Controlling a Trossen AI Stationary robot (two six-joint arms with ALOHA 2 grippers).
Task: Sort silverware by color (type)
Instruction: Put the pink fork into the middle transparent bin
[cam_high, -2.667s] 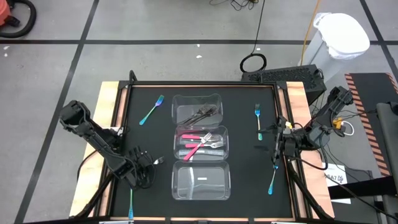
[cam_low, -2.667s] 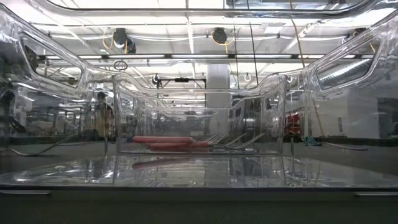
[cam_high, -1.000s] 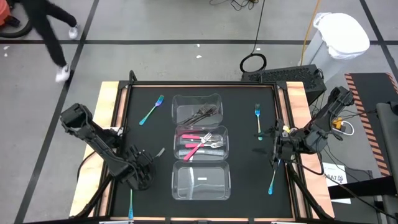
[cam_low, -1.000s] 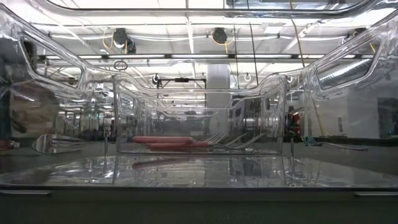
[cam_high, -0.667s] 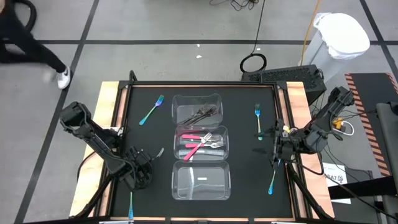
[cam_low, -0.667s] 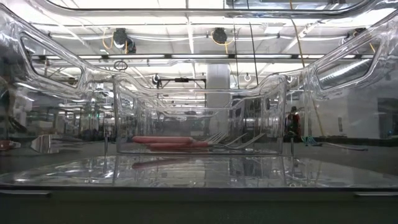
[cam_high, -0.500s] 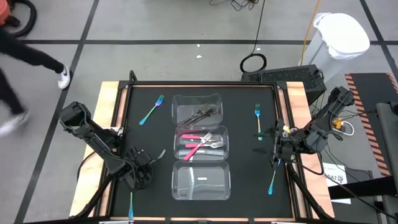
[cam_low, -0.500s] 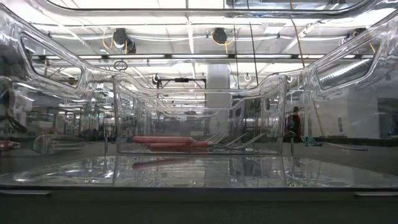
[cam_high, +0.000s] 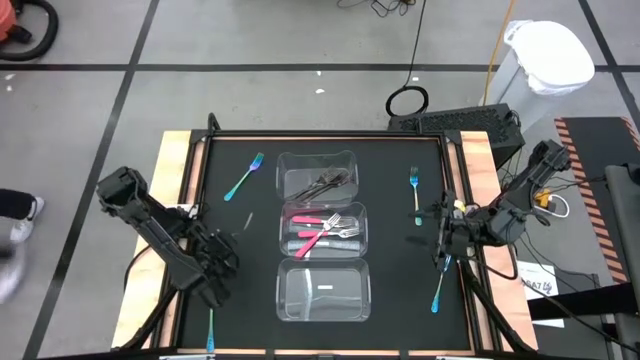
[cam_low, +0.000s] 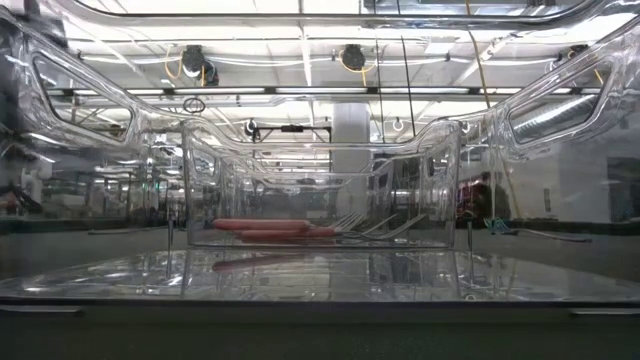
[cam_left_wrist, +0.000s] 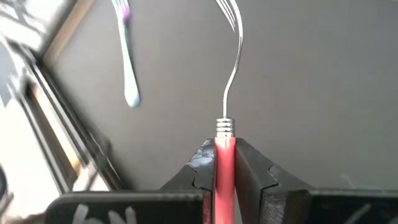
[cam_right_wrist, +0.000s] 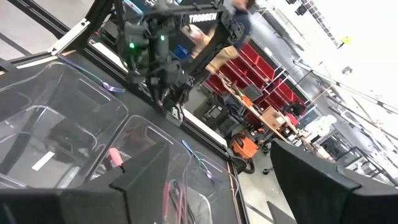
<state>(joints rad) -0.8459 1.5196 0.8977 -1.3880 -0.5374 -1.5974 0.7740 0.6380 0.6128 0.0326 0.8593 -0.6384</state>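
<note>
1. My left gripper (cam_left_wrist: 225, 163) is clamped shut on a pink-handled fork with silver tines (cam_left_wrist: 229, 93). I grip it on the handle just below the metal collar, so the neck and tines stick straight out ahead of my fingers (cam_left_wrist: 252, 168) and the fork hangs clear of the black table mat (cam_left_wrist: 311, 74).

2. In the high view that gripper (cam_high: 215, 258) sits over the left part of the mat, beside the row of three clear rectangular plastic containers (cam_high: 322, 291). From there the fork itself is too small for me to pick out.

3. Just beyond my held fork lies a teal-handled fork (cam_left_wrist: 127, 68) on the mat, apart from my fingers; I take it to be the one at the far left of the mat.

4. The pink fork belongs, I judge, in the middle container (cam_high: 350, 216), where other pink-handled forks (cam_high: 318, 232) already lie. The far container holds dark grey metal forks (cam_high: 328, 181); the near one looks empty of forks.

5. Another teal fork (cam_high: 243, 176) lies near the table's front-left edge.

6. My right gripper (cam_high: 444, 238) waits wide open and empty at the right side, between two more teal forks (cam_high: 415, 192) (cam_high: 438, 289).
</note>
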